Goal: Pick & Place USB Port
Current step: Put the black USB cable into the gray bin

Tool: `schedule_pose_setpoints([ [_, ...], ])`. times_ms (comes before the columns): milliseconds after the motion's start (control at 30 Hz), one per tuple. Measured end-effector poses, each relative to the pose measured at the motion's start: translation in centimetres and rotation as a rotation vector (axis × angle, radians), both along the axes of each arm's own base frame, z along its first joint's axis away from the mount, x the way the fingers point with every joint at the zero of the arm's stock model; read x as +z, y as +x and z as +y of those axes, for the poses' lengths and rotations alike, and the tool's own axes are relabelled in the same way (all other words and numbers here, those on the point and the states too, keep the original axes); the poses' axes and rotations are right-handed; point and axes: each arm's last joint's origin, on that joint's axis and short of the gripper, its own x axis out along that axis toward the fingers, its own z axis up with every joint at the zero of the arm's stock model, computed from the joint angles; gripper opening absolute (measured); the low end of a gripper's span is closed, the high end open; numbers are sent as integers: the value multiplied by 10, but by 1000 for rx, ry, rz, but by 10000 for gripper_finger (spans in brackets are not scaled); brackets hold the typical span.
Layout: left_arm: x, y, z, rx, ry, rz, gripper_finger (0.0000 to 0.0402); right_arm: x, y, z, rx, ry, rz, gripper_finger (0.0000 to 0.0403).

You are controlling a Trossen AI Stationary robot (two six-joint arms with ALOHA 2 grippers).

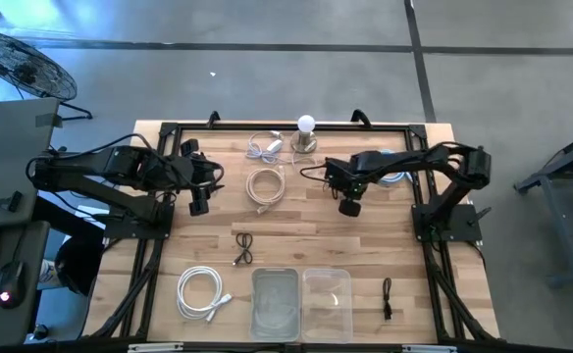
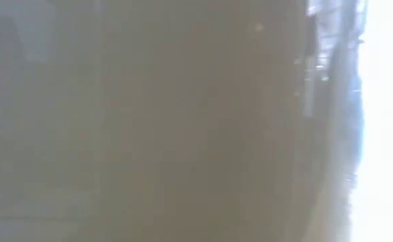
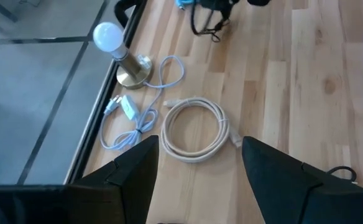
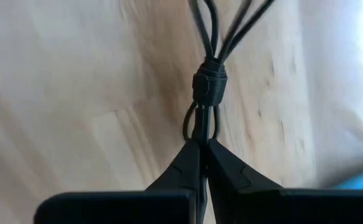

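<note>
The right gripper has its jaws pinched tight on a bundled black cable, gripping it just below the dark band that ties its loops together. In the high view this gripper sits over the far right part of the wooden table, with the black cable mostly hidden under it.

The left gripper hangs over the far left part of the table with its jaws spread and nothing between them. Just ahead of its fingers lies a coiled beige cable, and beside that a thin white cable with a plug near the lamp's brass base.

Along the near edge sit two clear plastic bins side by side, a coiled white cable to their left and a short black cable to their right. A small black cable lies near the middle. The low view shows only a blur.
</note>
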Motion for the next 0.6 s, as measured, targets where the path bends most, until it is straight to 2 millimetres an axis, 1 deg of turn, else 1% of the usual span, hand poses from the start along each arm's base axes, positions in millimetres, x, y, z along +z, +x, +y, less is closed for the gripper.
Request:
schedule_pose_setpoints([
  [100, 1, 2, -1, -17, -22, -22, 227, 23, -7, 8, -7, -4, -72, 3],
  [233, 3, 11, -2, -21, -29, -61, 227, 66, -21, 22, -25, 4, -265, 2],
  [333, 3, 25, -4, -26, -30, -105, 227, 101, -36, 37, 2, 3, -466, 2],
  [467, 3, 46, -6, -58, 13, -151, 227, 148, -53, 55, 35, 10, -819, 2],
  [533, 4, 55, -8, -81, 24, -188, 227, 168, -61, 63, 67, 8, -977, 2],
  [600, 8, 63, -10, -115, 6, -254, 227, 182, -65, 70, 108, 4, -1093, 2],
])
